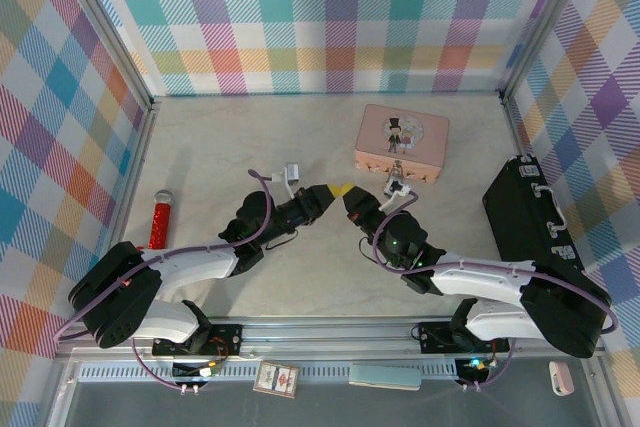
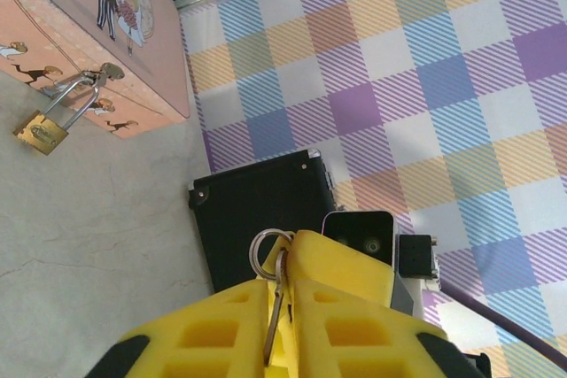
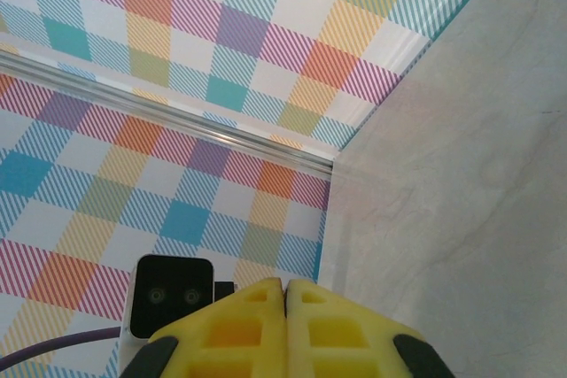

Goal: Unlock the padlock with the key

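Observation:
The small brass padlock [image 2: 42, 130] hangs by its silvery shackle from the hasp of the pink tin [image 2: 133, 42]; from above the padlock [image 1: 397, 169] sits at the tin's near side. My left gripper [image 2: 279, 282] is closing on the thin grey key [image 2: 276, 307], whose ring [image 2: 255, 258] pokes out past the fingertips. The right gripper [image 2: 341, 263] meets it tip to tip, its pads shut. The key's head touches that tip; whether it is pinched there is hidden. Seen from overhead, the left gripper [image 1: 338, 190] and right gripper [image 1: 350, 197] meet mid-table, left of the padlock. The right gripper [image 3: 285, 282] has nothing showing between its fingers.
A black case [image 1: 530, 217] lies along the right wall. A red cylinder-handled tool [image 1: 160, 219] rests by the left wall. The pink tin [image 1: 402, 135] stands behind the grippers, to their right. Plaid walls enclose the pale table [image 1: 230, 137] on three sides.

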Tool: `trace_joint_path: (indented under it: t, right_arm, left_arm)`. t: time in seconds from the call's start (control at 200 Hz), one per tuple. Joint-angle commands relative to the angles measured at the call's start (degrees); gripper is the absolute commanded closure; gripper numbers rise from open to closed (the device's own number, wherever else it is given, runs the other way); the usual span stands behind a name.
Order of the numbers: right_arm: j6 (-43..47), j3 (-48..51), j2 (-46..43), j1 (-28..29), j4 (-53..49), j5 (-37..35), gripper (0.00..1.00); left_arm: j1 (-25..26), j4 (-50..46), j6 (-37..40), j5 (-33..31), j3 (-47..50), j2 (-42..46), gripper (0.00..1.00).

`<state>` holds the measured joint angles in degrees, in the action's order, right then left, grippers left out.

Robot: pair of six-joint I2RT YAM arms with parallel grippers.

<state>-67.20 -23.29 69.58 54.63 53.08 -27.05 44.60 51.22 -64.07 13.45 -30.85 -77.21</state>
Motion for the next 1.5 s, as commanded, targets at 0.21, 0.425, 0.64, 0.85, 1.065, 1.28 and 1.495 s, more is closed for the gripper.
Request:
trace_joint_path:
  t: [0.21, 0.425, 0.64, 0.85, 1.065, 1.28, 1.495]
  right_arm:
    - [-1.5, 0.8, -1.0, 0.4, -0.5, -1.2, 1.00]
    - [2.2, -0.1, -5.2, 0.3, -9.6, -1.0, 0.89]
    - [12.7, -0.8, -12.5, -0.5, -22.3, 0.8, 0.60]
    - [23.5, -2.8, -18.5, -1.0, -35.1, 2.9, 0.55]
    - [28.6, -4.0, -20.3, -1.3, -40.8, 4.7, 0.45]
    - [28.0, -5.8, -20.1, -3.3, -45.4, 9.1, 0.43]
    - [28.5, -10.9, -17.9, -6.7, -54.0, 16.9, 0.42]
  left_arm:
    - [1.0, 1.5, 1.0, 0.9, -2.3, 0.9, 0.96]
    - [0.8, -8.4, 8.1, 0.5, -4.5, 3.5, 1.00]
    - [-0.1, -29.0, 22.9, 0.3, -10.3, 6.8, 1.00]
    - [-1.0, -48.9, 38.2, -3.2, -16.1, 8.8, 1.00]
    - [-1.6, -57.7, 47.5, -8.7, -17.9, 10.8, 1.00]
    - [-2.0, -66.1, 54.2, -11.9, -22.4, 9.8, 1.00]
    - [-2.3, -73.2, 59.1, -14.9, -27.2, 7.5, 1.00]
